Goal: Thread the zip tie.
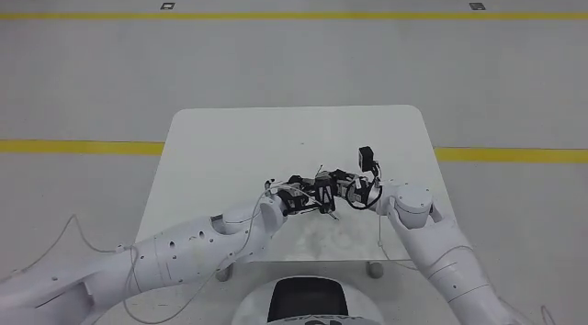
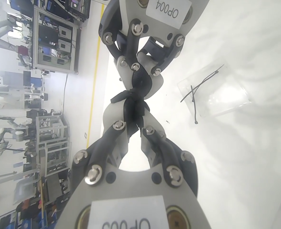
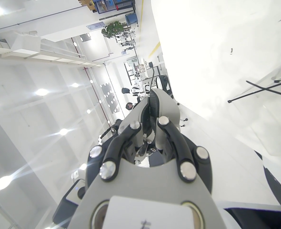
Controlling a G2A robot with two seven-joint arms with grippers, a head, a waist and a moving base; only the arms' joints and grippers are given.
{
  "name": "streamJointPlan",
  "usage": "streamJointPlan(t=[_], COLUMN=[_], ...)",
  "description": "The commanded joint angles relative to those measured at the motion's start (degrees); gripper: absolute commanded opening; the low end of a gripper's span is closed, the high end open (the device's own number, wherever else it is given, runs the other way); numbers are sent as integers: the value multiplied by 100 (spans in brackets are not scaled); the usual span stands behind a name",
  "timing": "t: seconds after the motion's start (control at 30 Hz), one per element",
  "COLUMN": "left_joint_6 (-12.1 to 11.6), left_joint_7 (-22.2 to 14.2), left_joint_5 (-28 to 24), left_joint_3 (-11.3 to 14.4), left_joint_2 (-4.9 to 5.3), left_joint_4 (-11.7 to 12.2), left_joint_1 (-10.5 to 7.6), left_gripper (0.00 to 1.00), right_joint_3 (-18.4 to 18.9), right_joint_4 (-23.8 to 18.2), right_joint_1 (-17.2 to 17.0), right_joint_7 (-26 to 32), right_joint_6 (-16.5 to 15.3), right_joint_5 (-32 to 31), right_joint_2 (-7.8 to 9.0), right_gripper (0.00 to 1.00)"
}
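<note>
My two grippers meet tip to tip above the near middle of the white table (image 1: 276, 141). In the left wrist view my left gripper (image 2: 137, 114) is shut on a black zip tie (image 2: 121, 97), whose bunched end sticks out sideways between the two sets of fingers. My right gripper (image 2: 140, 88) faces it from the opposite side and is shut on the same tie. In the right wrist view the right gripper (image 3: 153, 98) is closed, with a thin black strap of the zip tie (image 3: 152, 77) standing out past its tips. From above, the left gripper (image 1: 308, 198) and right gripper (image 1: 333, 192) touch.
A clear flat tray (image 2: 226, 96) lies on the table beside the grippers with two spare black zip ties (image 2: 197, 91) crossed on it; the spare zip ties (image 3: 262, 89) lie off to one side of the right gripper. The table's far half is bare white surface.
</note>
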Motion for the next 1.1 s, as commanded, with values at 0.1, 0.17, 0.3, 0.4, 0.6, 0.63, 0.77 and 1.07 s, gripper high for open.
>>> streamJointPlan(t=[0.1, 0.17, 0.3, 0.4, 0.6, 0.63, 0.77, 1.07], left_joint_6=[80, 249, 455, 446, 433, 411, 400, 426], left_joint_7=[-44, -103, -186, -203, 121, 185, 453, 515], left_joint_5=[0, 0, 0, -274, -1296, -1441, -1843, -2098], left_joint_3=[0, 0, -11, -208, -726, -798, -1074, -1190], left_joint_2=[30, 53, 124, 192, 337, 357, 418, 412], left_joint_4=[-4, -2, -50, -118, -130, -111, -56, 18], left_joint_1=[-2, 27, 77, 209, 531, 577, 743, 801], left_gripper=[0, 0, 0, 0, 0, 0, 0, 0], right_joint_3=[5, 5, 22, 55, 83, 69, 62, 63], right_joint_4=[-29, -67, -157, -234, -388, -408, -412, -441], right_joint_1=[-24, -40, -90, -144, -221, -223, -223, -235], right_joint_7=[-9, -31, -96, -101, -210, -211, -254, -305], right_joint_6=[-67, -115, -195, -321, -624, -660, -681, -755], right_joint_5=[-11, -86, -245, -340, -527, -571, -626, -671], right_joint_2=[18, 30, 59, 84, 116, 119, 123, 125], right_gripper=[100, 100, 100, 100, 100, 100, 100, 100])
